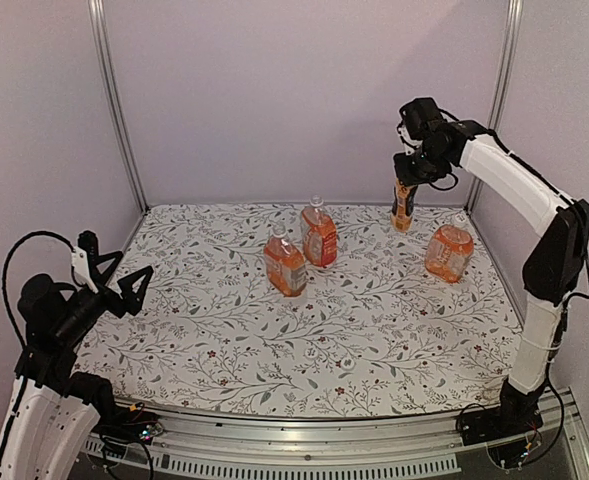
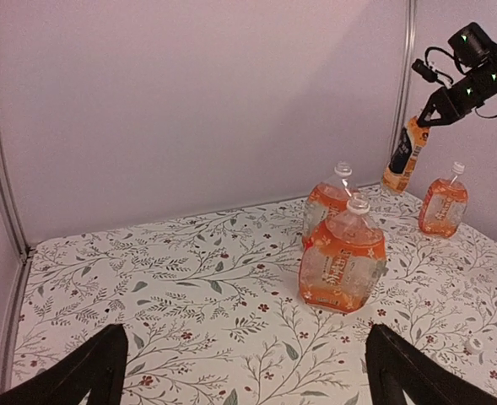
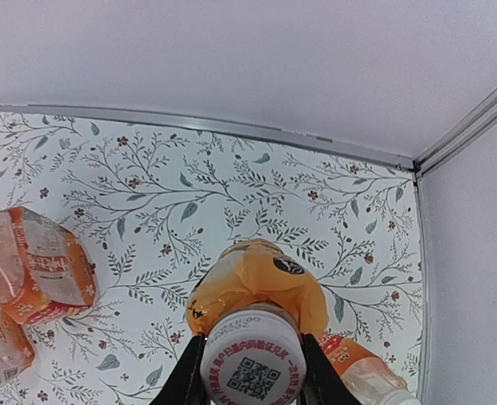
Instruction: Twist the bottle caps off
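My right gripper (image 1: 406, 180) is shut on the white cap (image 3: 252, 363) of the tall orange-and-black bottle (image 1: 404, 207) at the back right, and the bottle hangs tilted under it. In the right wrist view the gripper (image 3: 252, 375) has a finger on each side of the cap, which bears a QR code. Three squat orange bottles stand capped: two mid-table (image 1: 285, 265) (image 1: 319, 236) and one at the right (image 1: 449, 251). My left gripper (image 1: 124, 285) is open and empty at the left edge, far from the bottles (image 2: 343, 266).
The table has a floral cloth (image 1: 304, 350) with walls close behind and at both sides. A metal post (image 1: 119, 110) stands at the back left. A small white round thing, perhaps a loose cap (image 2: 474, 344), lies on the cloth at the front middle.
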Motion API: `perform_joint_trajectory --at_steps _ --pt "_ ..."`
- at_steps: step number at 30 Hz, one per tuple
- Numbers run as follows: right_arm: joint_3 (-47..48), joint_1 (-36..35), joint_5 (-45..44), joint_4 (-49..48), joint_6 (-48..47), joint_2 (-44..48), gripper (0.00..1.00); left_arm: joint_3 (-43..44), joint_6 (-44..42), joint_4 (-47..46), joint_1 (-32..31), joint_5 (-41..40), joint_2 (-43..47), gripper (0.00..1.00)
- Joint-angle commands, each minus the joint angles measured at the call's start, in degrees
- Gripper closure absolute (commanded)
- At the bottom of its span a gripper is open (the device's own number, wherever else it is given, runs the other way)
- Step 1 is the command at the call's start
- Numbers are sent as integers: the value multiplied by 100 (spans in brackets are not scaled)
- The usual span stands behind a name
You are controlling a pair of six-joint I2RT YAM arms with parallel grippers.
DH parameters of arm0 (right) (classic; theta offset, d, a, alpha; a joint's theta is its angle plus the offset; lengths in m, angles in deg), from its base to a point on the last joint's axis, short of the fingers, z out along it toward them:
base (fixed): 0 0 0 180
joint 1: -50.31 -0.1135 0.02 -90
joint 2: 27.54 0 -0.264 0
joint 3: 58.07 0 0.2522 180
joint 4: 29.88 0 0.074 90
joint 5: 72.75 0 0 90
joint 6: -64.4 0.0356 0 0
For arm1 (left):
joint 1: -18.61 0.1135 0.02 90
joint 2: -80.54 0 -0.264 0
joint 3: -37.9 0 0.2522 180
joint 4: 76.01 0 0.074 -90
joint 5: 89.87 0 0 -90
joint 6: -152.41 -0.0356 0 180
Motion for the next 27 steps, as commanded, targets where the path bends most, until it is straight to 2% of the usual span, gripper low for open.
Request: perform_joint_trajectory --at_steps 1,4,7,9,12,17,20,23,27 --pt "-347 -1248 -372 -1061 -759 1356 100 -109 58 -237 74 644 91 2" --pt "-638 -2240 -64 -1809 -1345 1753 100 -68 88 -291 74 857 85 3" --pt "-658 -2994 1065 -2146 -1489 1846 100 173 -207 -140 58 1602 -4 4" --pt "-377 -3394 1767 -2038 -1339 1598 100 505 -772 158 33 2305 -106 4" --pt "313 -3933 2256 -1581 -1165 933 100 1366 -2008 1234 -73 2986 -390 2" --pt "1163 -4646 2763 -1218 -1367 81 100 2619 -4011 3714 -349 3033 -1092 1" --pt "1390 -4821 3021 -1361 -1232 -204 100 2958 -4400 4787 -663 3022 -1506 0" --pt "1383 -4902 3258 -1663 -946 -310 100 2937 -4438 5067 -1080 2559 -1769 2" --pt "1369 -4951 3372 -1799 -788 -391 100 2938 -4404 4791 -1384 2180 -1899 4"
